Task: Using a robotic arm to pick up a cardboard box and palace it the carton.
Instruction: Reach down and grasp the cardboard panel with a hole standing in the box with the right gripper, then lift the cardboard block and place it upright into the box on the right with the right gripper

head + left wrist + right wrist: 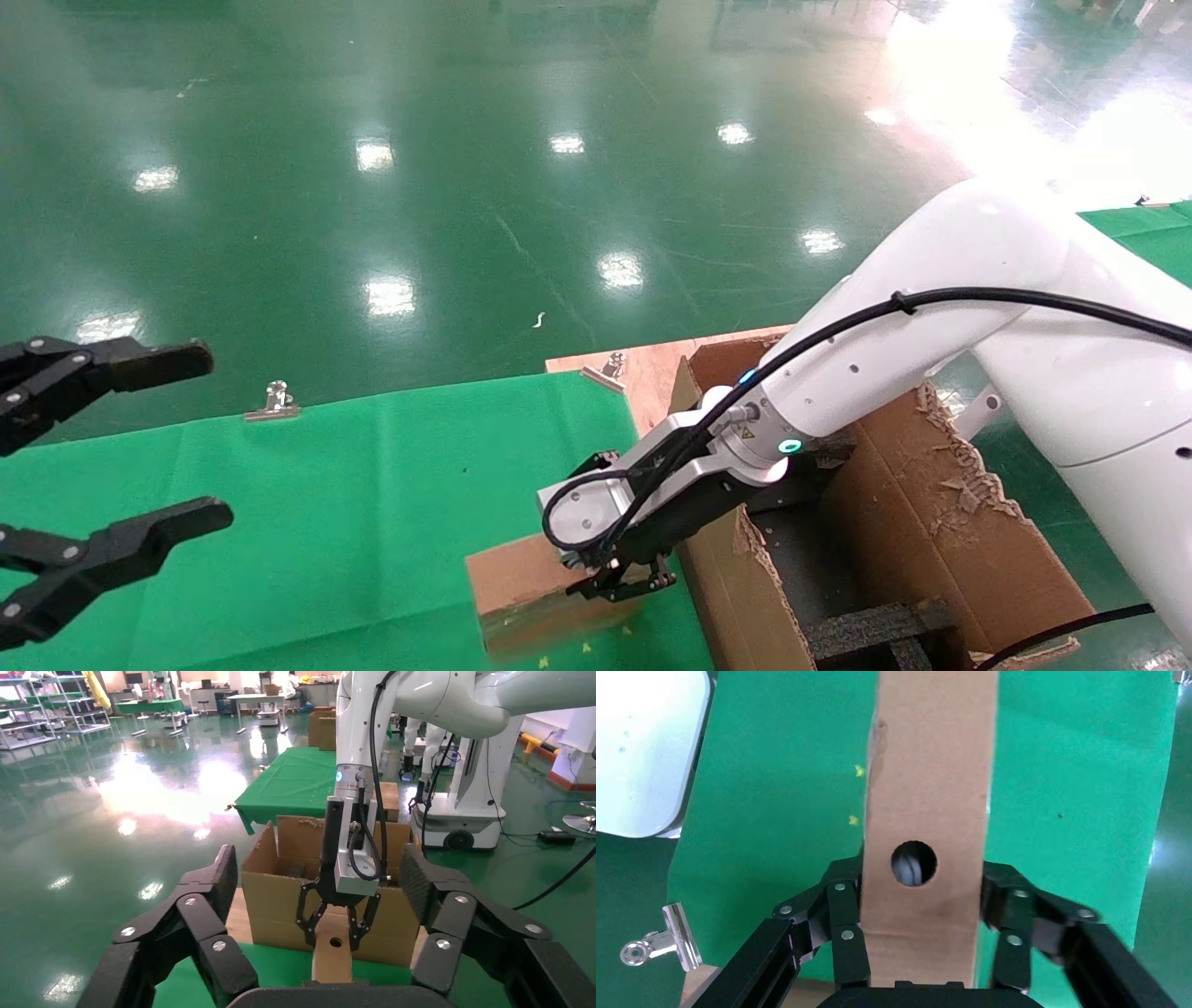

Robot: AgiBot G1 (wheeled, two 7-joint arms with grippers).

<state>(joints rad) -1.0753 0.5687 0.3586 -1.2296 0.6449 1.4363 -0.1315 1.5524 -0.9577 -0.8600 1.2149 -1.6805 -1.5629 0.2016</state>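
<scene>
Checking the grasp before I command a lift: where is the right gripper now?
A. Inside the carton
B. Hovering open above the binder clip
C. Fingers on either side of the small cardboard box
C: the right gripper has a finger on each side of the cardboard box, beside the carton.

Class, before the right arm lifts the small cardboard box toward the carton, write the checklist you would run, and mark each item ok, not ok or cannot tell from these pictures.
1. Right gripper astride the cardboard box, a finger on each side: ok.
2. Fingers firmly clamped on the box walls: cannot tell; grip force is not visible.
3. Carton open on top beside the box: ok.
4. Room between the black foam inserts for the box: cannot tell.
5. Left gripper open, off to the left, away from the path: ok.
6. Green cloth held by a clip: ok.
</scene>
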